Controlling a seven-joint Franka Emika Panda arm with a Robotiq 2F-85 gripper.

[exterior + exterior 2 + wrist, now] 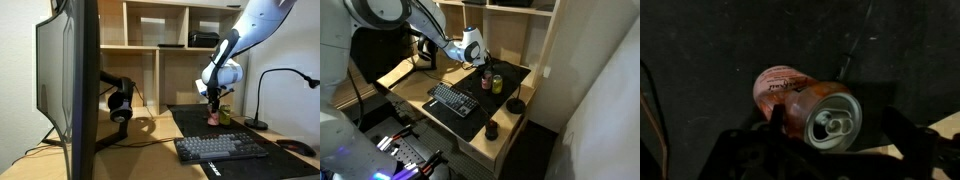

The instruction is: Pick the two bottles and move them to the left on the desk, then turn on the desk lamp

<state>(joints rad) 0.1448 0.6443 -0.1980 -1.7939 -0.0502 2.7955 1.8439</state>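
Both the pink can (790,95) and green can (497,85) are standing on the desk (412,90) near the lamp (256,124), the claw (830,125) hanging spread wide over the pink can. Lowering straight, keeping it centred before squeezing, is looking wisest.

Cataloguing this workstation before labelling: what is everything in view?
pinkish-red can: one, pinkish-red and white, on mat under gripper
yellow-green can: one, yellow-green, beside it on mat
desk lamp: one, black, at mat's edge
keyboard: one, dark, front of mat
mat: one, black, on desk
desk: one, light wood
monitor: one, dark, on desk
headphones: one pair, black, hanging by monitor
shelf unit: one, light wood, behind desk
arm: one, white, reaching over desk
gripper: one, dark, open above pinkish-red can
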